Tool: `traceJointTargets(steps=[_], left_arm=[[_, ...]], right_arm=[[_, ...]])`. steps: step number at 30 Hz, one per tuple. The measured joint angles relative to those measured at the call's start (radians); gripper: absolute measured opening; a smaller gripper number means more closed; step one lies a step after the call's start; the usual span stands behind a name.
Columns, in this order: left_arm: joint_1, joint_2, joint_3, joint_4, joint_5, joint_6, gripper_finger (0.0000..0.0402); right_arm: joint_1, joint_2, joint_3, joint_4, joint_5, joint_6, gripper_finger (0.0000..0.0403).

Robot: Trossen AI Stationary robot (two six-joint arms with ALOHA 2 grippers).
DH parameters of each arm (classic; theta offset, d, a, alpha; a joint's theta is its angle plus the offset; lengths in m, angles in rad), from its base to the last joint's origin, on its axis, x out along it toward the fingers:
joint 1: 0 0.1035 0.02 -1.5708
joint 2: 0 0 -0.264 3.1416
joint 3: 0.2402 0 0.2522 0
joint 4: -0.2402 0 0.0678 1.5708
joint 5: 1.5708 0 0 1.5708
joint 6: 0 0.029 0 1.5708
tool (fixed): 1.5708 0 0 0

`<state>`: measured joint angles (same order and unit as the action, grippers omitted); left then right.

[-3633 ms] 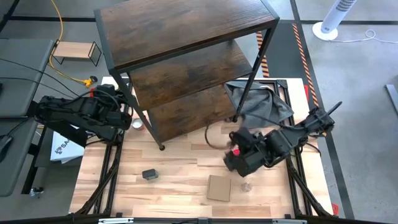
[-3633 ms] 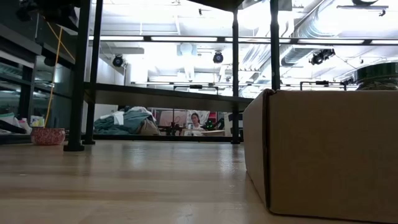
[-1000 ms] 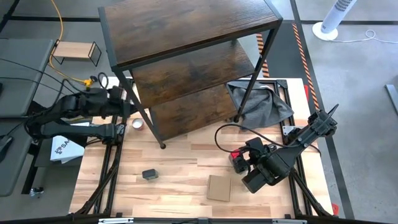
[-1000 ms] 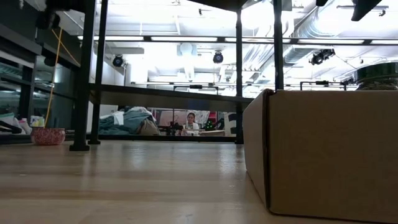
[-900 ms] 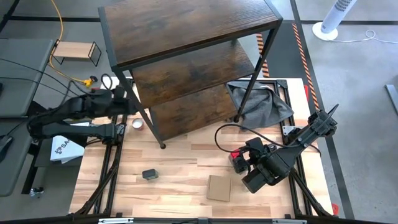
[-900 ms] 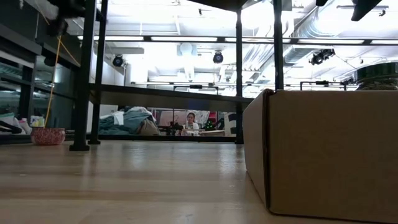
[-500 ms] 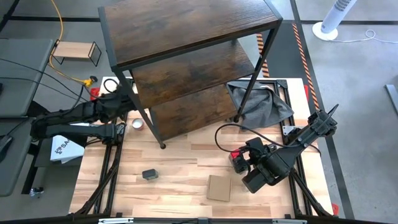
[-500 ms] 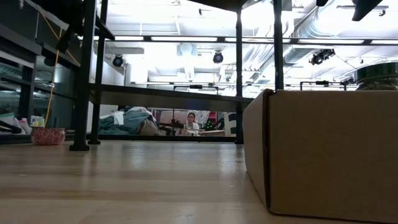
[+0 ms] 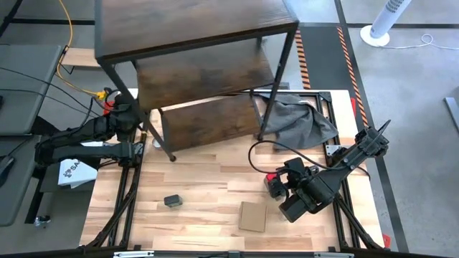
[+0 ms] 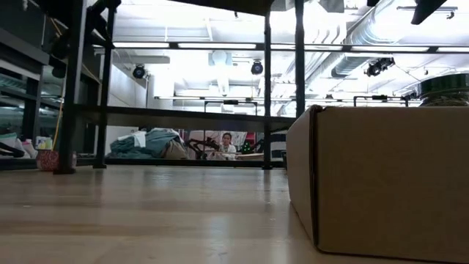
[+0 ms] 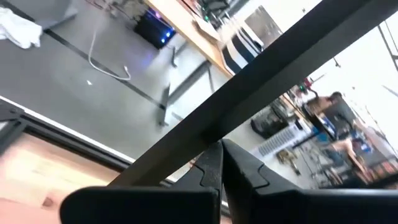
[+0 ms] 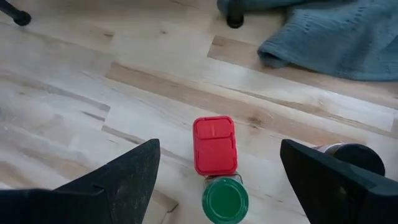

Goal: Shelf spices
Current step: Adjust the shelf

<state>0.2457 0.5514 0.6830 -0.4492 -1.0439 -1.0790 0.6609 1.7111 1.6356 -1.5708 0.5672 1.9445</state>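
The shelf [image 9: 193, 29], dark wood-grain boards in a black frame, stands on its feet at the table's far side. My left gripper [image 9: 130, 117] is shut at its front-left leg [image 11: 261, 93]. My right gripper [image 12: 227, 180] is open above the table's right half, near the red boxy spice [image 12: 214, 144], the green-lidded spice [image 12: 224, 199] and a dark jar [image 12: 348, 158], touching none. The red spice [image 9: 271, 178] shows beside it from above. A dark spice box [image 9: 171, 201] lies on the near left boards. My left gripper meets the shelf's front-left leg [image 11: 186, 144] with the tips of its shut fingers [image 11: 214, 168], coming level from the table's left, across the bar. Whether the bar is pinched or only pressed, I cannot tell. The shelf stands with its feet on the table.
A brown cardboard box [image 9: 252, 216] lies near the near edge and fills the low view's right [image 10: 388, 176]. A grey cloth [image 9: 294, 118] is bunched beside the shelf's right legs. A small light-wood rack [image 9: 75, 59] sits off the table, far left.
My left gripper has moved toward the table's left edge, and the shelf has slid with it, left and slightly toward the far edge, staying upright. The right arm has moved down and sideways.
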Motion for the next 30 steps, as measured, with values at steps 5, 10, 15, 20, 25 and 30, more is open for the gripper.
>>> traceJointTargets(steps=[5,10,15,20,25,30], left_arm=[[0.031,-0.042,0.000,0.012,0.046,0.016,0.0000],[0.030,-0.089,0.001,0.031,0.165,0.080,0.0000],[0.030,-0.153,0.000,0.037,0.230,0.095,0.0000],[0.030,-0.209,0.001,0.036,0.229,0.131,0.0000],[0.030,-0.244,0.001,0.031,0.237,0.132,0.0000],[0.030,-0.252,0.001,0.030,0.263,0.130,0.0000]], right_arm=[[-0.066,0.000,0.000,0.000,0.190,0.185,0.0327],[-0.265,-0.001,0.000,0.000,0.365,0.166,0.0324],[-0.363,-0.076,0.021,-0.005,0.301,-0.126,0.0307],[-0.354,-0.150,0.012,0.003,0.167,-0.378,0.0303],[-0.411,-0.298,0.005,-0.001,0.405,-0.331,0.0302],[-0.404,-0.482,0.064,-0.001,0.604,-0.349,0.0302]])
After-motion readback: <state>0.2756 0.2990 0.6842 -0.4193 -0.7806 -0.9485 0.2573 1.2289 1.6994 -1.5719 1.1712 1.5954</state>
